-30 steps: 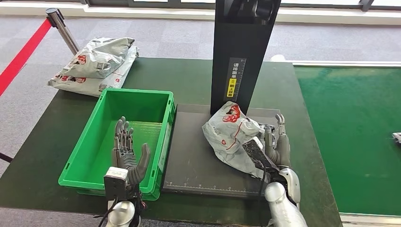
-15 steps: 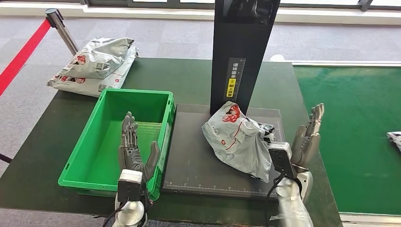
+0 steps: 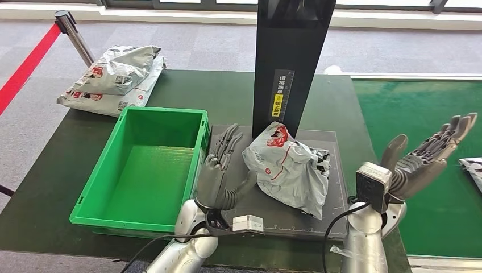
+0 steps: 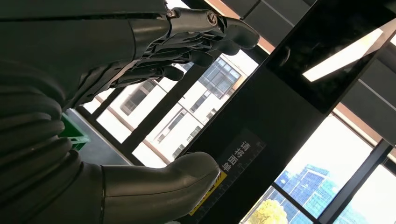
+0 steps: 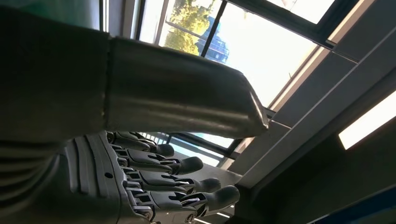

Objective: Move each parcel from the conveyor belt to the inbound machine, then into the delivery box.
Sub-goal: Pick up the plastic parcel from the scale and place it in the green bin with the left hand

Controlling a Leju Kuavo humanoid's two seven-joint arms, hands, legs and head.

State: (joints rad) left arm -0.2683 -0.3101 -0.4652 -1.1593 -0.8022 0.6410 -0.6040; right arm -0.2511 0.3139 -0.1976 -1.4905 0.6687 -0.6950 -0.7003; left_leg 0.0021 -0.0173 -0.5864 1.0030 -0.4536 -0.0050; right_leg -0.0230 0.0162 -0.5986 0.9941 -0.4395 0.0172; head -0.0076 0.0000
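1. Lying crumpled on the dark grey flat platform (image 3: pixel 239 210) of the inbound machine, the grey plastic parcel with red print (image 3: pixel 287 168) sits at the foot of the machine's tall black upright column (image 3: pixel 290 62); neither hand touches it.
2. The left hand (image 3: pixel 219 173) stands over the platform's left part, between the green plastic delivery box (image 3: pixel 122 205) and the parcel, just beside the parcel's left edge. Its fingers are straight and spread, palm turned toward the parcel, holding nothing.
3. In the left wrist view the same hand (image 4: pixel 140 93) shows extended fingers and a thick thumb apart from them, with the black column and its yellow-and-white label (image 4: pixel 233 163) behind.
4. The right hand (image 3: pixel 423 159) is raised over the right edge of the dark green table (image 3: pixel 227 96), toward the bright green conveyor belt (image 3: pixel 426 114), well apart from the parcel. Its fingers are stretched out and fanned, and it holds nothing.
5. The right wrist view shows that hand (image 5: pixel 140 177) with fingers straight and the thumb held away from them.
6. The delivery box stands on the table just left of the platform.
7. Two more grey parcels (image 3: pixel 113 77) lie stacked at the table's far left corner, near a metal post with a red barrier strap (image 3: pixel 71 25).
8. Another grey parcel (image 3: pixel 472 168) lies on the conveyor belt at the picture's right edge.
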